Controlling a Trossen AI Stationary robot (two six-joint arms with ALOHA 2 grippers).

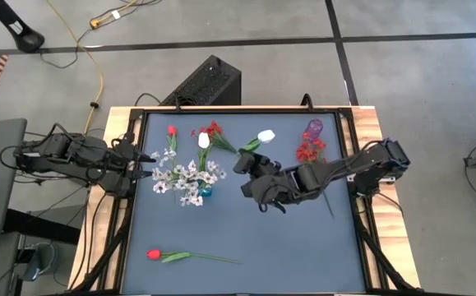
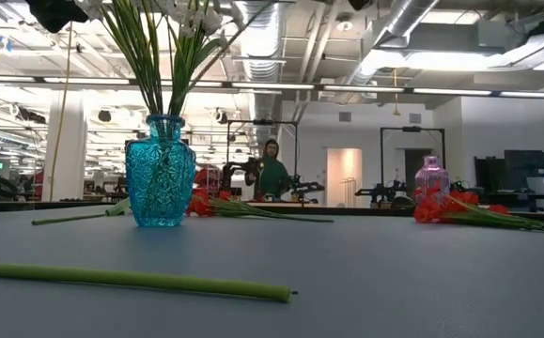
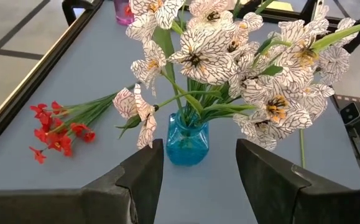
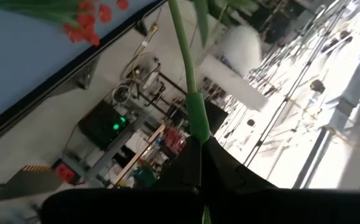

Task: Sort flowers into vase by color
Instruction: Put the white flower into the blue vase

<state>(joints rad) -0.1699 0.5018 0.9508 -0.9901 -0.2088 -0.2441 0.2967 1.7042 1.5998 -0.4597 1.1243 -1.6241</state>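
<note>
Flowers of two colours are spread over the bench [image 1: 246, 238]. High view: a white tulip [image 1: 265, 136] is held by the right gripper [image 1: 246, 164] at mid-bench, its stem running from the closed jaws up and rightward to the bud. A blue vase [image 1: 205, 191] holds white veined blossoms [image 1: 187, 178]; the left gripper [image 1: 145, 155] sits just beside them at the bench's left edge. Another white tulip [image 1: 204, 141] stands in the blue vase, and a red tulip [image 1: 172, 131] lies near the far edge beside a red spray [image 1: 211, 130]. A purple vase [image 1: 314, 128] stands far right with red blossoms [image 1: 307, 151] beside it. A lone red tulip [image 1: 154, 255] lies near the front, stem pointing right.

Low view: the blue vase [image 2: 160, 172] stands upright, its blossoms cut off above; a green stem [image 2: 131, 279] lies across the foreground. A person [image 2: 272, 172] stands in the room behind.

Left wrist view: the jaws stand open, with the blue vase [image 3: 187, 138] beyond the gap between the fingers [image 3: 143, 177]; blossoms stand above the vase's mouth.

Right wrist view: closed jaws clamp a green stem [image 4: 191, 93], the tulip's bud blurred.
</note>
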